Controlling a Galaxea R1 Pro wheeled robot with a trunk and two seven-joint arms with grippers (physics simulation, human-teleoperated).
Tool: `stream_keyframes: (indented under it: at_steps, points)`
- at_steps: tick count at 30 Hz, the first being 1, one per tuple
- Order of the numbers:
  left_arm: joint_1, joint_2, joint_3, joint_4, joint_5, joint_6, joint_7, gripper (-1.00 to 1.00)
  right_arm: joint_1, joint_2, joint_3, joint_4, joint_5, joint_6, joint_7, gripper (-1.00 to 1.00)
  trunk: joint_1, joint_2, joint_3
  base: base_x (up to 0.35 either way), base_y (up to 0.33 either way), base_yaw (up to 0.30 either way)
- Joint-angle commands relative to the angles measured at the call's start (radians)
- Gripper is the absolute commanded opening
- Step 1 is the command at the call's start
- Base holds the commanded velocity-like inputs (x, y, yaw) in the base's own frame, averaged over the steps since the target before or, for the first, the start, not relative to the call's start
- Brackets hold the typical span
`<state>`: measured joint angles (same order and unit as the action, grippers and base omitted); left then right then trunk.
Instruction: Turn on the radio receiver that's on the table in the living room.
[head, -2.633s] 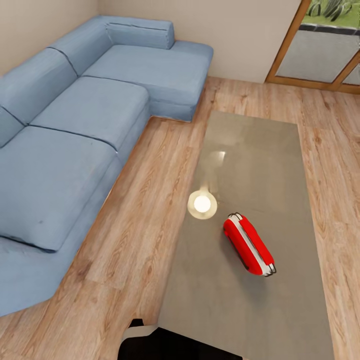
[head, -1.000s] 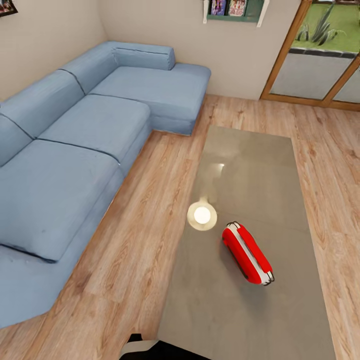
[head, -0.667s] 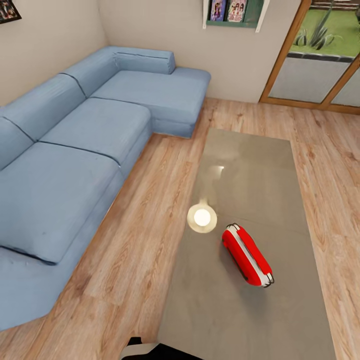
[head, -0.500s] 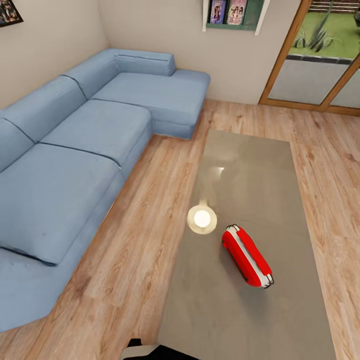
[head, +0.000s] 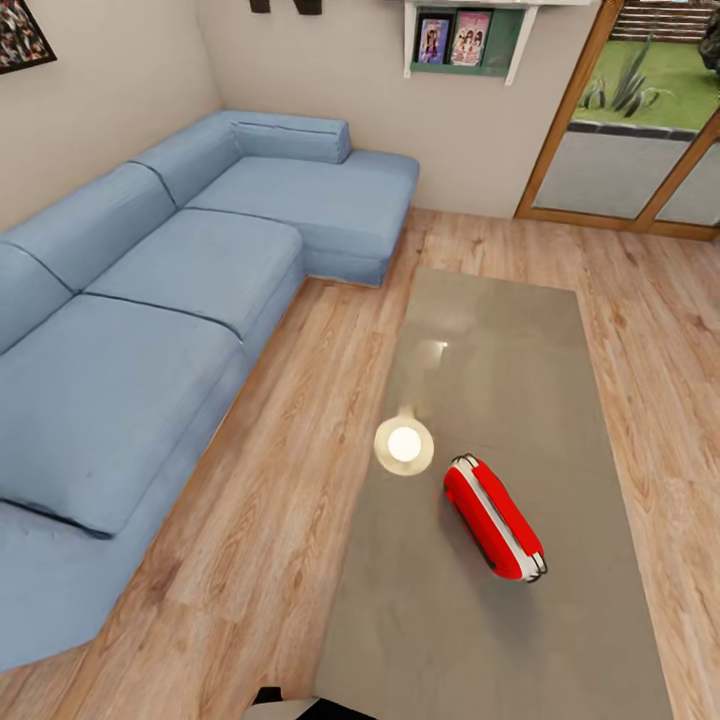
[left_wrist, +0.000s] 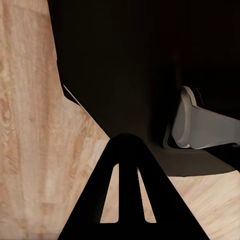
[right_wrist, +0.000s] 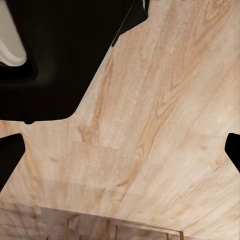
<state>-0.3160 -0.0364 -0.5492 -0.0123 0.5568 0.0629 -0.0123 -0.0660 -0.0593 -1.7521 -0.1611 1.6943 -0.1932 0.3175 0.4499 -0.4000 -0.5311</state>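
Note:
The bright-red radio receiver (head: 495, 518) lies on its side on the near half of the long glossy grey-beige table (head: 500, 360), its white-grey edge band facing up. In the left wrist view my left gripper (left_wrist: 127, 142) hangs over the wood floor, its dark fingers closed together into one wedge. In the right wrist view my right gripper (right_wrist: 120, 150) is open, one dark finger (right_wrist: 9, 156) at each side edge, wood floor between them. Both grippers are down beside my base, away from the radio.
A big blue sectional sofa (head: 150, 300) runs along the table's left, with a strip of wood floor (head: 290, 460) between. A lamp reflection (head: 404, 445) glares on the table near the radio. A wood-framed glass door (head: 620, 150) and a wall shelf (head: 465, 35) stand at the back.
The whole head view has shifted as the camera tilted up, bringing in more of the back wall, the shelf and a picture. The radio has kept its place on the table.

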Motion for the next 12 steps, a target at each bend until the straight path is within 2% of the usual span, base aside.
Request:
stream_keyframes:
  at_steps: [1, 12]
  points:
    - [0.0, 0.0, 0.0, 0.0, 0.0, 0.0, 0.0, -1.0, 0.0, 0.0, 0.0, 0.0, 0.0, 0.001, 0.0, 1.0, 0.0, 0.0, 0.001, 0.0, 0.0, 0.0]
    - [0.0, 0.001, 0.0, 0.0, 0.0, 0.0, 0.0, -1.0, 0.0, 0.0, 0.0, 0.0, 0.0, 0.003, 0.0, 1.0, 0.0, 0.0, 0.003, 0.0, 0.0, 0.0]
